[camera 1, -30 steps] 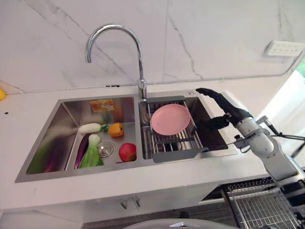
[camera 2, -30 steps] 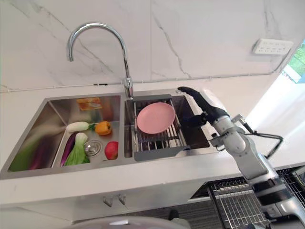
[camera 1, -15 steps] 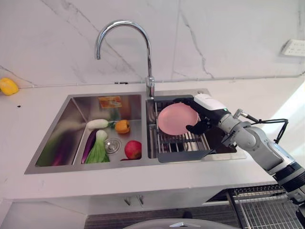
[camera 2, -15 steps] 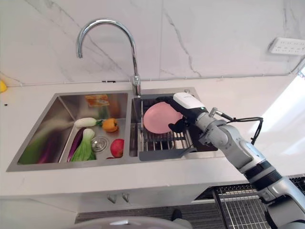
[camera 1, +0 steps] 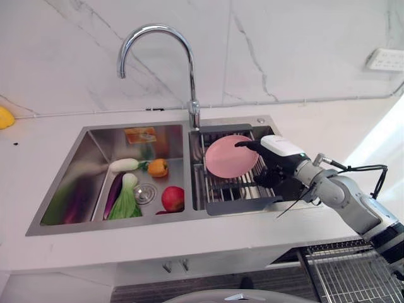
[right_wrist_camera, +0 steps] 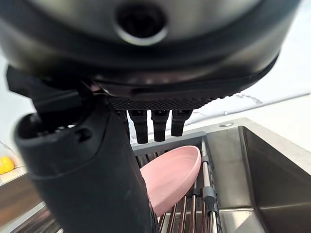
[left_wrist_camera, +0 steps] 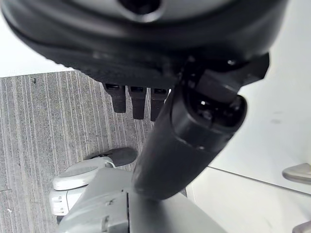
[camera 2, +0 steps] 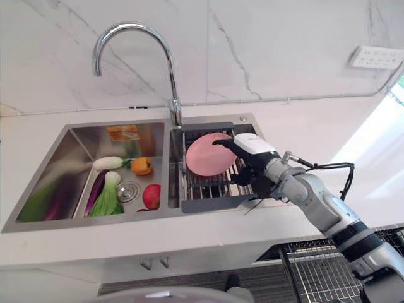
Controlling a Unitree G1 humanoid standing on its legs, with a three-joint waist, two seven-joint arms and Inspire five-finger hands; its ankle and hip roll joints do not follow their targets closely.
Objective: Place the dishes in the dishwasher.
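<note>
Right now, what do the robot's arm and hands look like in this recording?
The right arm is silver-grey with rounded segments and a thin black cable looping beside it. The right hand is dark with a white cover on top. In its wrist view, the left hand is glossy black with a thick thumb.

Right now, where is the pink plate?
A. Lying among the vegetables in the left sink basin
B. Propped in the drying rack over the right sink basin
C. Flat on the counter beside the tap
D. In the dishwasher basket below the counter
B: the pink plate leans tilted in the drying rack over the right basin, with the right hand beside it, fingers reaching across its rim.
</note>
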